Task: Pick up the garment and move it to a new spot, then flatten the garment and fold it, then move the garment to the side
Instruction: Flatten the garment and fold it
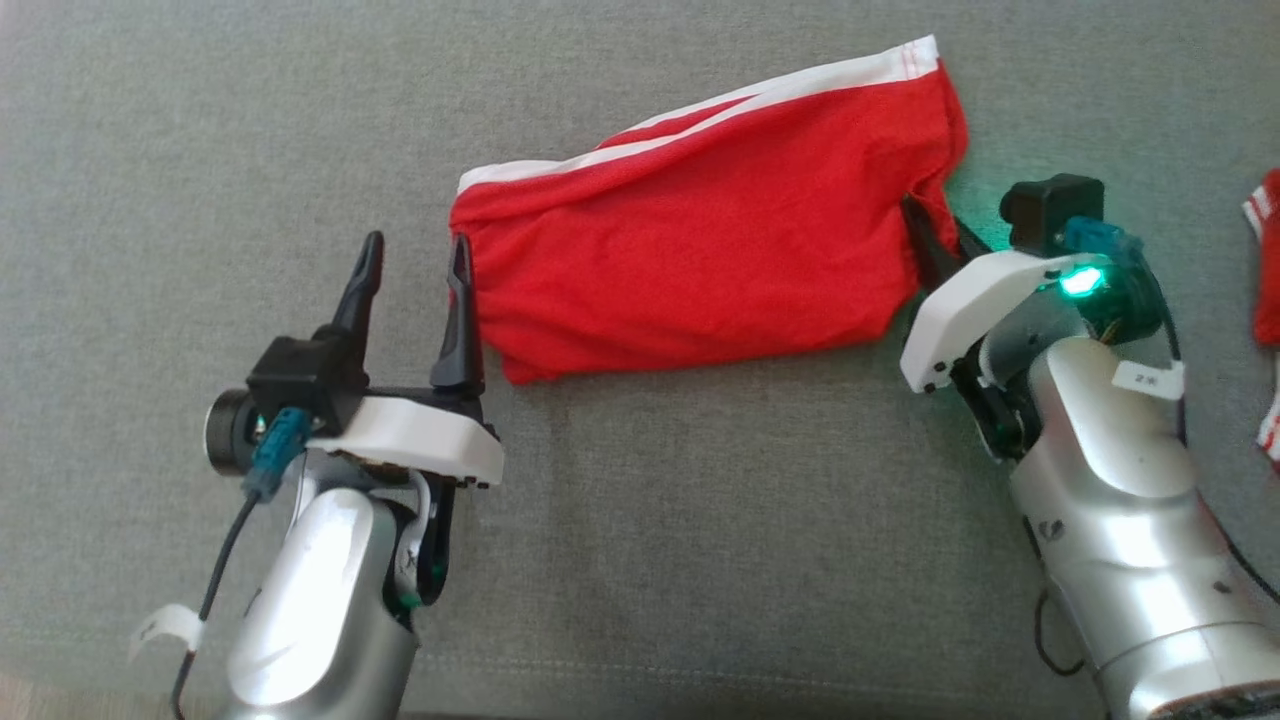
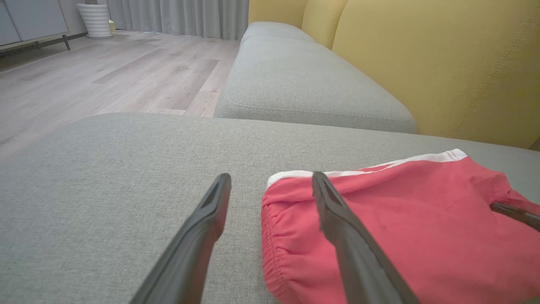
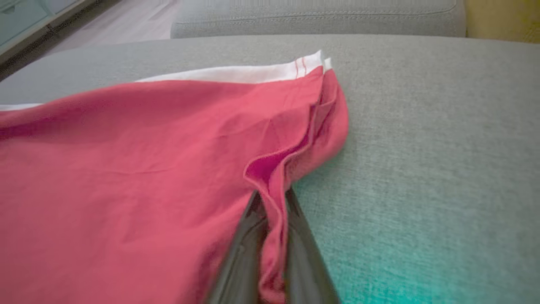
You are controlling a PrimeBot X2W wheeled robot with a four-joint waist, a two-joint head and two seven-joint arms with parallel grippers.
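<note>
The garment (image 1: 700, 260) is a pair of red shorts with white side stripes, lying folded on the grey sofa cushion (image 1: 200, 150). My right gripper (image 1: 935, 235) is shut on the garment's right edge; in the right wrist view the red cloth (image 3: 126, 169) is pinched between the two dark fingers (image 3: 240, 253). My left gripper (image 1: 415, 265) stands open at the garment's left end, its right finger (image 2: 350, 236) over the elastic waistband (image 2: 274, 236) and its left finger (image 2: 198, 240) over bare cushion.
Another red and white cloth (image 1: 1268, 270) lies at the right edge of the head view. Yellow back cushions (image 2: 443, 63) stand behind the seat. A second grey seat cushion (image 2: 303, 80) lies beyond, with wooden floor (image 2: 105, 76) to its left.
</note>
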